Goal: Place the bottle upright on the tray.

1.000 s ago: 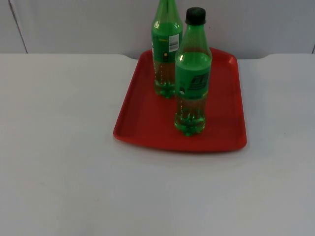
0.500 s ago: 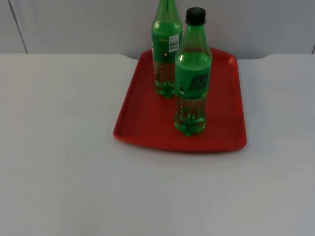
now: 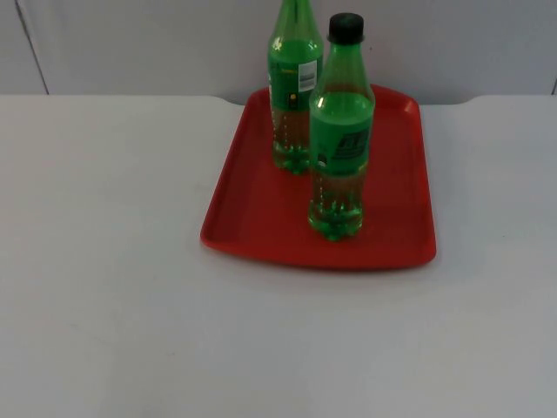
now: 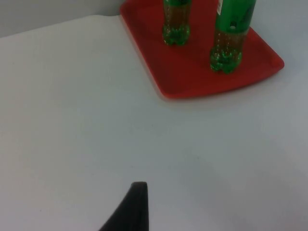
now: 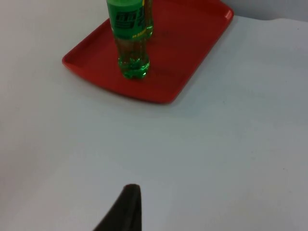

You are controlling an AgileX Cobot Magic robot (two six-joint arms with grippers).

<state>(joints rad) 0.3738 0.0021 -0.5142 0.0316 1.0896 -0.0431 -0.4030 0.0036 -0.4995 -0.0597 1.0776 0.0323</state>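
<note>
A red tray [image 3: 252, 218] lies on the white table [image 3: 104, 287] near the grey partition wall [image 3: 130, 43], and two green plastic bottles stand upright on it. The nearer bottle [image 3: 339, 148], closed with a black cap [image 3: 345, 27], stands toward the tray's front edge, its dimpled base resting flat on the red surface; the farther bottle [image 3: 293, 87], bearing a label with a white barcode patch, stands behind it and to the left in the top view, near the middle of the tray's depth. The two bottles are near each other but apart. In the left wrist view the tray [image 4: 183, 77] and both bottle bases show, the farther bottle [image 4: 176, 21] and the nearer bottle [image 4: 227, 38], well away from the left gripper [image 4: 131, 209], which hangs over bare table and holds nothing. The right gripper [image 5: 124, 209] likewise waits over bare table with nothing in its grasp, well apart from the tray [image 5: 192, 53] and the nearer bottle [image 5: 129, 38]. How wide either claw is spread cannot be told, since one fingertip of each is all that shows.
</note>
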